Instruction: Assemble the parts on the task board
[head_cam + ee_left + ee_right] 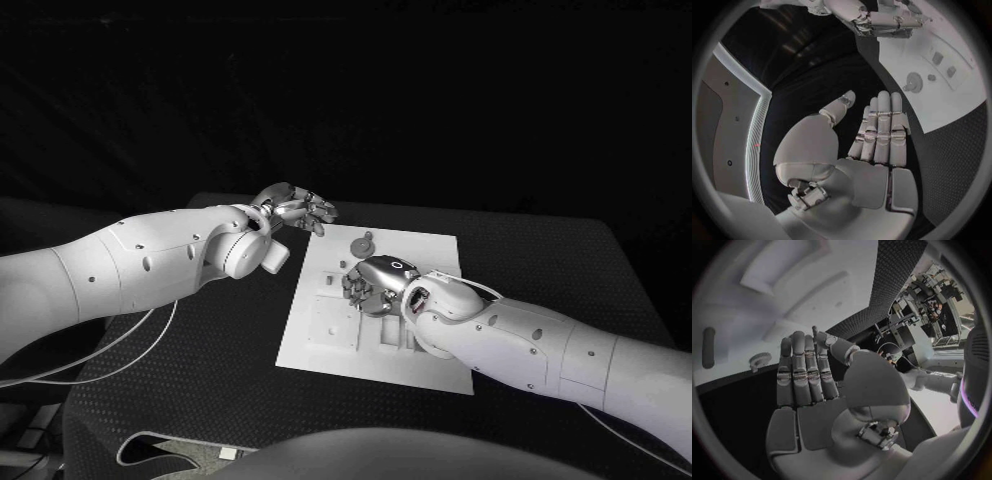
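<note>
1. you see the task board [433, 250] at the head frame's centre, right hand [378, 283] over it.
2. your wrist views show only the left hand released: right hand pinched, thumb to fingertip, left hand [873, 135] flat, off the board's edge.

The task board [433, 362] lies flat at the middle of the desk [577, 260]. The right hand [378, 283] hangs over the board's centre, above its recesses. The left hand [296, 209] is held off the board, just beyond its far left corner. A round part [365, 242] sits on the board near that far edge.
</note>
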Controlling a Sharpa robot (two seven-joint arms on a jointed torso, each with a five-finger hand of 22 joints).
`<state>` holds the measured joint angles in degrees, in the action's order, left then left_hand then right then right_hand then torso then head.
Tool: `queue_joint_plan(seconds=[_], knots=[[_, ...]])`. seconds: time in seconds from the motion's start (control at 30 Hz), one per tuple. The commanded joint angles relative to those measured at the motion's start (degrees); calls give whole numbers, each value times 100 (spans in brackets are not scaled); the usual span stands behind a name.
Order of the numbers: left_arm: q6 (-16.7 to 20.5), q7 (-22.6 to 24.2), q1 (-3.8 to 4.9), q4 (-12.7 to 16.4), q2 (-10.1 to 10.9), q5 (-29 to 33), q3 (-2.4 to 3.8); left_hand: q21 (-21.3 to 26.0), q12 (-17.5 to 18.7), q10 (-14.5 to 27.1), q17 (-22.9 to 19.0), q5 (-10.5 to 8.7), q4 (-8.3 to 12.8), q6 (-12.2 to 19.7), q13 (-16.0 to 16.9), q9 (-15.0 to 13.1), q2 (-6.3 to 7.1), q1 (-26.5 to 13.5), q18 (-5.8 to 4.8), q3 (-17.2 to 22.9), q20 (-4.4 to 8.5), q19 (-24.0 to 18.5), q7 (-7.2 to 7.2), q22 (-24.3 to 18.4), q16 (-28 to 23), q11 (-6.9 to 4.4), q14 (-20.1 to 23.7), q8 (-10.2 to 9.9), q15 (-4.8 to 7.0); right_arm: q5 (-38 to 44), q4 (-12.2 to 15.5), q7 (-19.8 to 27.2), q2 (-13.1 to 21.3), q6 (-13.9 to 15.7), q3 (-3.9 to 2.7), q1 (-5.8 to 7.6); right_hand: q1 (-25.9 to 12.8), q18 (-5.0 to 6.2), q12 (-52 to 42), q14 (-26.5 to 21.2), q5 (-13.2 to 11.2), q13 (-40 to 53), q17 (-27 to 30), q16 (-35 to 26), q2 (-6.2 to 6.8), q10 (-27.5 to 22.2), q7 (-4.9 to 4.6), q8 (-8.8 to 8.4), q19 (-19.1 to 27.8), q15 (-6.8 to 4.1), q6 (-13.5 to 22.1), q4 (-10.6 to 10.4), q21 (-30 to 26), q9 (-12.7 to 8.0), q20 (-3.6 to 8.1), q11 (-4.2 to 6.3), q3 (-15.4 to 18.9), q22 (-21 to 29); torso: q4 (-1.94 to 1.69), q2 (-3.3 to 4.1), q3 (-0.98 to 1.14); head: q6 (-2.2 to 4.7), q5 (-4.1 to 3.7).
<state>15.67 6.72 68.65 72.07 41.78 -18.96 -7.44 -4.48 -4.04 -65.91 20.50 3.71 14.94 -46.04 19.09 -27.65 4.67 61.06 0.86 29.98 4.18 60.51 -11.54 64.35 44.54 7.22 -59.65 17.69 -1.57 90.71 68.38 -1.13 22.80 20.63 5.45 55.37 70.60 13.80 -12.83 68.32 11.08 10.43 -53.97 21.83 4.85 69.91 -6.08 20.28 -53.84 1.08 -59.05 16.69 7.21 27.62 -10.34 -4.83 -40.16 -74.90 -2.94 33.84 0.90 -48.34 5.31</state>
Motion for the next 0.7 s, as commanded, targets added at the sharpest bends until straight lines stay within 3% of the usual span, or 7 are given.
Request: queue_joint_plan(seconds=[0.03,0.33,0.7], knots=[[-1,51,12,15,-15,35,5,29,7,51,8,18,17,53,-2,10,18,-19,20,-10,-1,53,3,-8,-23,-3,-46,26,10,142,-58,74,-28,-74,5,-16,1,118,28,-15,-18,11,-6,-26,-38,29,-14,-2,-20,-7,-29,0,-2,6,-1,-22,-42,-131,-4,-1,0,-28,30],[-3,50,21,14,-25,35,5,31,6,53,15,18,15,55,-2,11,18,-20,20,-10,-1,55,3,-11,-28,-3,-46,28,9,142,-101,88,-74,-109,89,-34,-4,118,33,-15,-18,15,-10,-30,-40,28,-15,-4,-18,-6,-27,0,-3,6,-1,-23,-41,-132,2,0,-2,-71,70],[-5,46,24,3,-38,35,5,35,6,55,24,18,13,58,-1,13,19,-21,20,-11,-2,56,2,-14,-35,-2,-47,31,9,170,-165,103,-160,-117,131,-93,-9,119,38,-14,-18,21,-14,-35,-44,29,-16,-6,-16,-6,-26,1,-4,7,-1,-23,-41,-132,1,-3,-2,-99,81]])
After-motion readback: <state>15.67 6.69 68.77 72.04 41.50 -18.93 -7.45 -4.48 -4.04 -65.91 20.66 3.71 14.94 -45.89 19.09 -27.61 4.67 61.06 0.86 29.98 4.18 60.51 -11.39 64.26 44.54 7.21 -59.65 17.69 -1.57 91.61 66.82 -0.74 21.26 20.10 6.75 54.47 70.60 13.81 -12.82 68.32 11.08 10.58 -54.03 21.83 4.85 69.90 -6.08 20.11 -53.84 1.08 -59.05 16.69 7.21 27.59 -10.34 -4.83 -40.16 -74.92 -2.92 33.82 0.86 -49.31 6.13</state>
